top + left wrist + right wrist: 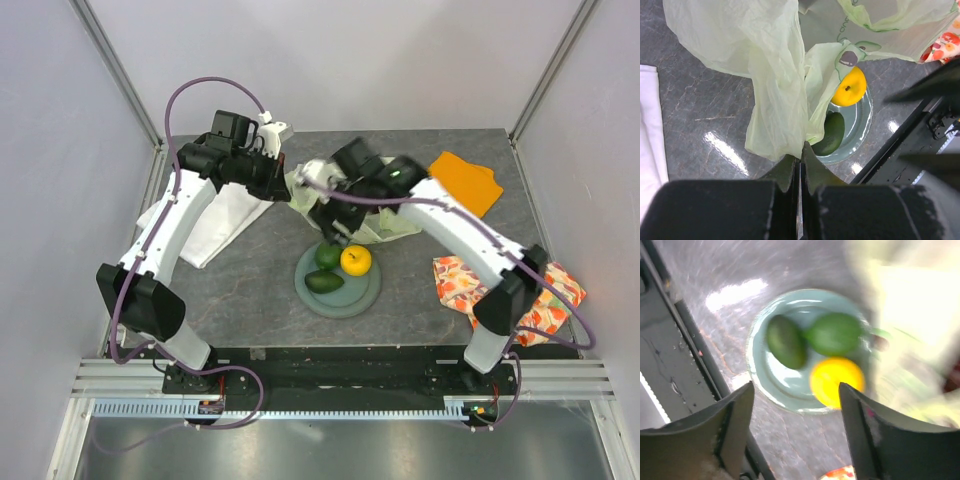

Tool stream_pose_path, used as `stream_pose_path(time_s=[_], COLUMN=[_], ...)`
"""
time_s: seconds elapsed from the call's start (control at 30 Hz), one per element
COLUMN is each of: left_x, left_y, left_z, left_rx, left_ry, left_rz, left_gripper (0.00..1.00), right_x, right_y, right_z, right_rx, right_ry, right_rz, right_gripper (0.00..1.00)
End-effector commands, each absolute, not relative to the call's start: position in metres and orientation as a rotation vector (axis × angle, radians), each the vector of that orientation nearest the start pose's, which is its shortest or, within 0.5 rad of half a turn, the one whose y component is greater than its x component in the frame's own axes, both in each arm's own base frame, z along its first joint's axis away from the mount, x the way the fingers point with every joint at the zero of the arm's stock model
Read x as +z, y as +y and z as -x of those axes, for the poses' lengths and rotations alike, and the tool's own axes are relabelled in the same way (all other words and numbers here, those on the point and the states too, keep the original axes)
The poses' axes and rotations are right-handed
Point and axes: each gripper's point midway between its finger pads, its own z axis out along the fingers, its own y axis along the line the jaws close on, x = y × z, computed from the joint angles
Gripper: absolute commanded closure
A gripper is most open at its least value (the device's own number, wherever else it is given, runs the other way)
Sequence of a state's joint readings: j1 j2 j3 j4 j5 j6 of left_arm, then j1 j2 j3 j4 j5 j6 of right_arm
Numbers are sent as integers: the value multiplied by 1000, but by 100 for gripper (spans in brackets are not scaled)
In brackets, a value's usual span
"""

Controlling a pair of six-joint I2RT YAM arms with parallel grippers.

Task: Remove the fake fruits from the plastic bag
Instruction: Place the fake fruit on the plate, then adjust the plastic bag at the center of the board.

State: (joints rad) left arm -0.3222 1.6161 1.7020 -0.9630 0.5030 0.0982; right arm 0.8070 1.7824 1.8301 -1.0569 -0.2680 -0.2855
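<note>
my left gripper [801, 160] clenches a fold of the plastic bag [775, 75] toward the far edge of the worktop [250, 290]. my right gripper [795, 390] hangs released above the plate [345, 306] at mid-worktop, where a yellow citrus [356, 260] and two green fruits [327, 255] lie together, outside the bag.
</note>
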Motion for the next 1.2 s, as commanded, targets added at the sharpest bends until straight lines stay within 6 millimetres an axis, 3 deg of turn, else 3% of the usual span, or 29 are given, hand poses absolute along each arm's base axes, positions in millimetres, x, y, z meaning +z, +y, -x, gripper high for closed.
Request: stream_pose_path(time_s=[0.0,0.07,0.27,0.37,0.43,0.47,0.53,0.57,0.6,0.67,0.7,0.8,0.83,0.9,0.93,0.97,1.03,1.1,1.17], left_x=[272,276,261,257,256,255,253,250,249,242,240,238,239,238,240,240,240,239,240], left_y=[-207,-208,-214,-212,-211,-211,-211,-211,-211,-211,-210,-212,-213,-214,-214,-214,-213,-213,-213], left_z=[-335,-329,-308,-307,-305,-305,-304,-304,-304,-304,-304,-305,-307,-309,-310,-311,-312,-312,-311], left_rx=[-780,-800,-905,-890,-882,-881,-884,-885,-885,-884,-883,-898,-898,-895,-892,-888,-878,-875,-873], left_ry=[2262,2252,2281,2284,2285,2287,2291,2298,2299,2323,2329,2337,2335,2338,2332,2333,2334,2334,2334], left_rz=[-730,-735,-774,-792,-801,-806,-817,-818,-826,-827,-828,-826,-828,-829,-829,-828,-828,-831,-832], left_gripper=[98,98,98,98,98,98,98,98,98,98,98,98,98,98,98,99,99,99,98], right_x=[254,248,204,159,147,127,124,108,118,115,134,168,183,197,219,218,238,239,233], right_y=[290,290,294,289,279,275,263,259,254,250,251,263,268,270,268,272,270,270,268], right_z=[-276,-293,-351,-384,-407,-419,-447,-457,-475,-484,-492,-464,-436,-405,-385,-365,-346,-340,-353], right_rx=[671,661,457,326,274,258,188,171,173,196,218,383,510,638,688,795,845,867,805], right_ry=[2159,2164,2216,2302,2333,2376,2376,2403,2377,2389,2349,2298,2300,2276,2242,2241,2181,2177,2203], right_rz=[1308,1241,1177,1141,1075,1049,984,978,932,928,925,1071,1135,1216,1238,1263,1294,1288,1236], right_gripper=[38,44,52,54,54,54,54,54,54,54,53,47,43,38,30,26,17,18,28])
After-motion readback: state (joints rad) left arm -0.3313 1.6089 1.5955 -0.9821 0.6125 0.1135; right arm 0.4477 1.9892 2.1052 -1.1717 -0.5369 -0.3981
